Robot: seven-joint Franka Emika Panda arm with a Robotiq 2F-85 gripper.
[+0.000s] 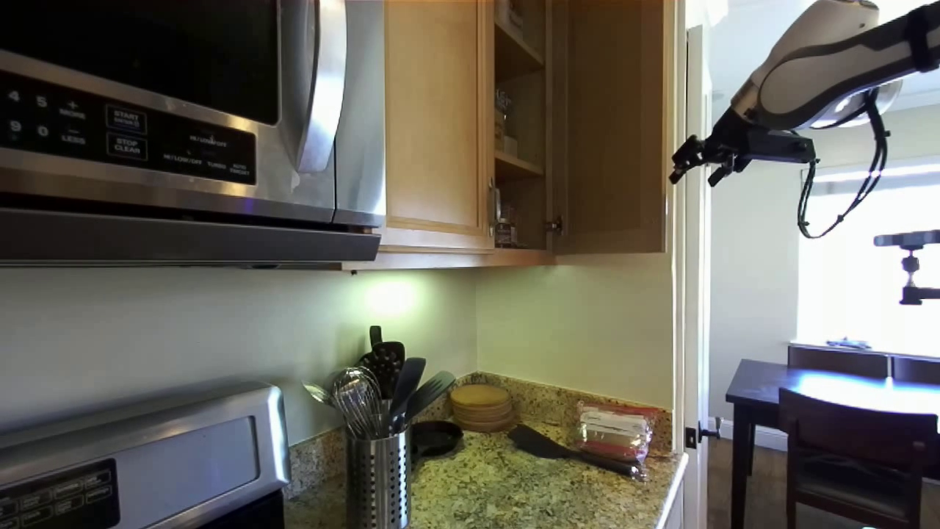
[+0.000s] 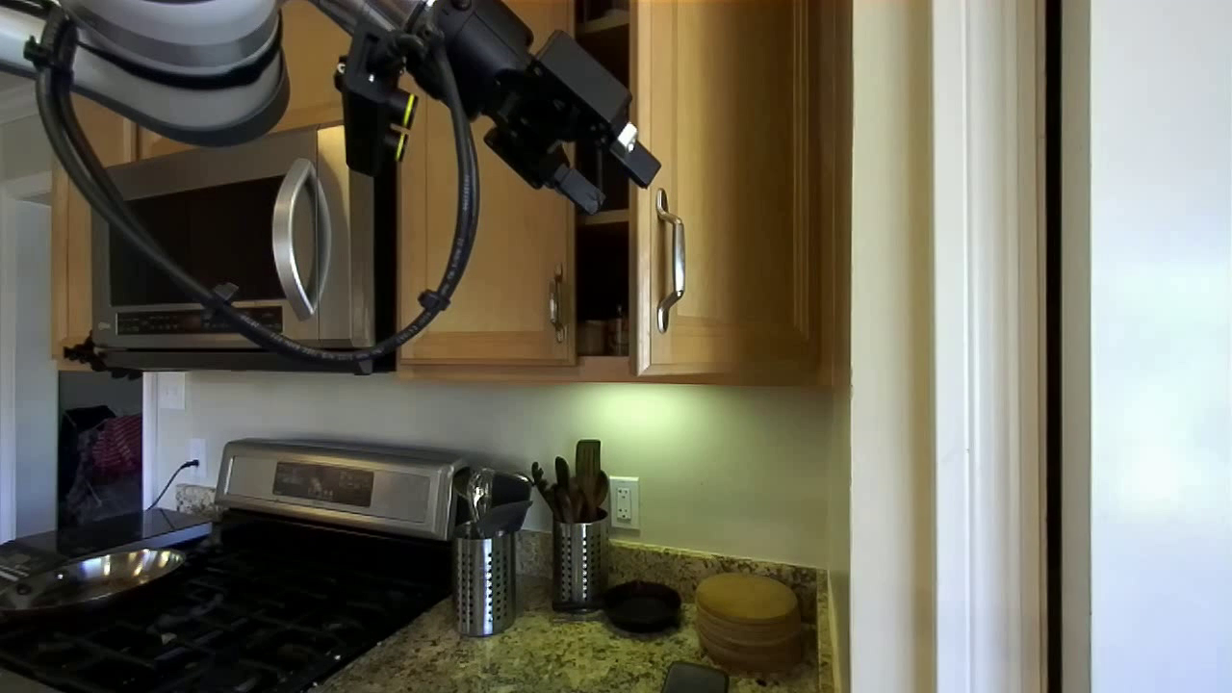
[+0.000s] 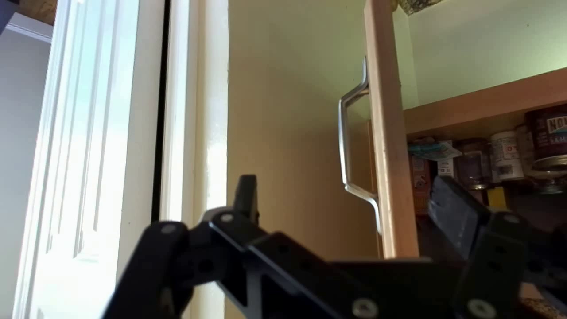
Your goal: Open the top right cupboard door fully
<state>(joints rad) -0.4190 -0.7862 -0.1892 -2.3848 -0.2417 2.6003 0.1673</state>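
A: Quick Q: how do things stand?

B: In an exterior view, the door is upper rt, standing well out from its cupboard, hinge on the wall side. Tool hangs near the free edge, spread wide & holding nada.

A: Best place to grab?

B: In an exterior view, the handle: vert. metal bar, low on the door's outside by the free edge. Tool's higher up in frame, not on it. Looks smooth, prob. a bit slick but rigid, so hook it or pinch lightly; no need for a hard squeeze.

A: Heavy?

B: Guess: wood, mod. wt, but the hinge carries it, so s/b an easy swing. Stiff, not fragile, tho the finish may scratch. Work far from the hinge = less force.

A: & the wrist view?

B: Fingers spread wide; in frame the edge & handle show betw. them. Contact w/ the edge I can't tell. Door's open at least partway; full swing isn't clear. IMO a push from inside near the edge, toward the wall, beats a pull now. Go gently at the end: handle may knock the wall.
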